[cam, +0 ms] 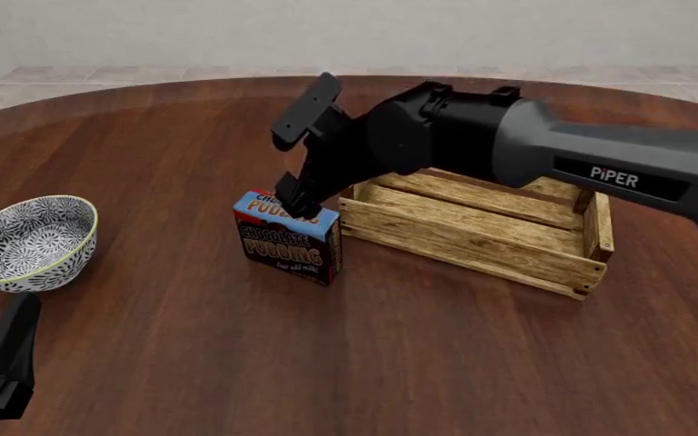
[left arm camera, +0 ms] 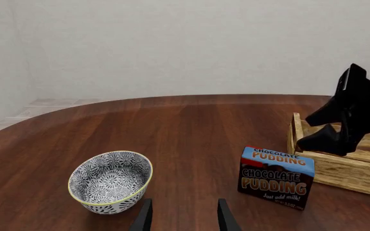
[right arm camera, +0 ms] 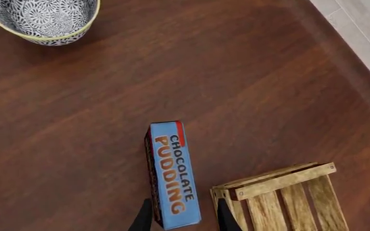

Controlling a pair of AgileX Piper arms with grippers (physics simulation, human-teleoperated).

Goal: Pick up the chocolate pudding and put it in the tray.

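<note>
The chocolate pudding [cam: 286, 241] stands upright on the wooden table, just left of the tray [cam: 471, 243], a light slatted crate. My right gripper [cam: 294, 202] is open and hangs right over the carton's blue top. In the right wrist view its fingertips [right arm camera: 145, 216] straddle one end of the carton [right arm camera: 172, 173], with a small gap on the crate side; the crate's corner [right arm camera: 281, 180] is beside it. The left wrist view shows the carton [left arm camera: 276, 178], the crate [left arm camera: 346, 168] and the right gripper [left arm camera: 329, 137] above them. My left gripper [left arm camera: 183, 216] is open and empty, low at the near left [cam: 4, 363].
A black-and-white patterned bowl [cam: 28, 241] sits at the left of the table, near my left gripper; it also shows in the left wrist view [left arm camera: 111, 180] and the right wrist view [right arm camera: 44, 19]. The right arm [cam: 543, 154] reaches across above the crate.
</note>
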